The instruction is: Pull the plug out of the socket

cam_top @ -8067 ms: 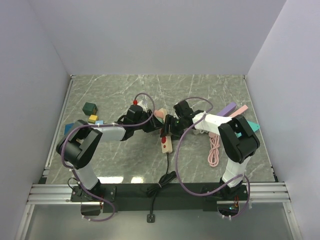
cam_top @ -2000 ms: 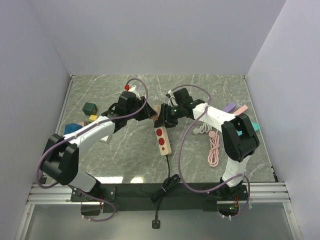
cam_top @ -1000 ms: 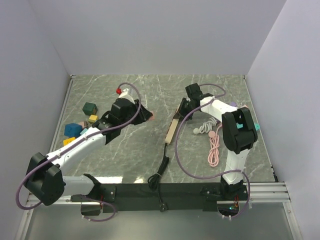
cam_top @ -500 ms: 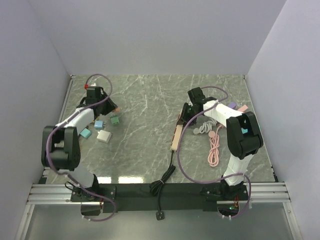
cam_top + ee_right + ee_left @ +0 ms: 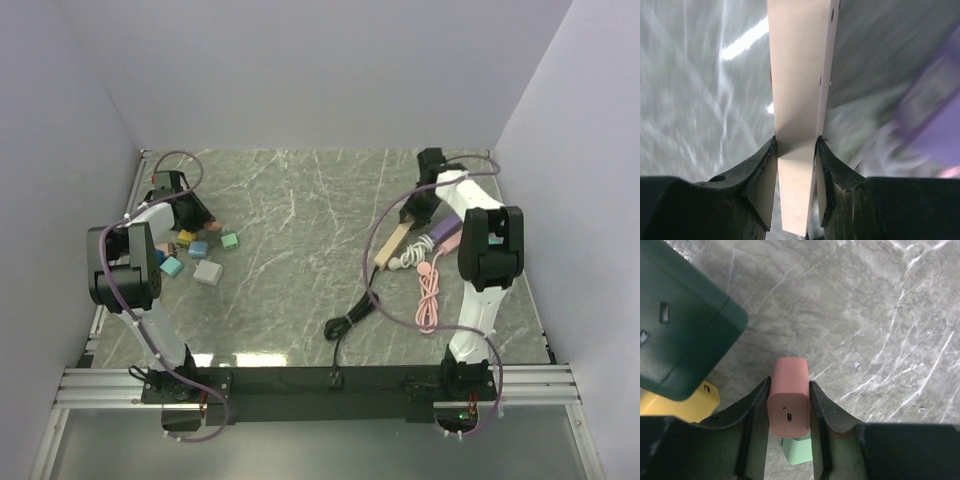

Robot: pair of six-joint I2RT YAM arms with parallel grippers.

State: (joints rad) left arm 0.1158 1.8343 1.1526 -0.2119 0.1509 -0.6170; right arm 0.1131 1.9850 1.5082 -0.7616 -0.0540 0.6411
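the plug (image 5: 788, 407) sits clamped in my left gripper (image 5: 789, 384). my right gripper (image 5: 796, 144) is closed tight on the socket (image 5: 802, 75).

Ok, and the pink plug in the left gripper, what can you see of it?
The pink plug is a small salmon block of smooth plastic with rounded edges; the face toward the wrist camera shows a slot-shaped port and a tiny dot. Prongs are hidden. The left gripper clamps its two long sides over the marble table, near a mint block. It is free of the power strip, which the right gripper holds across the table.
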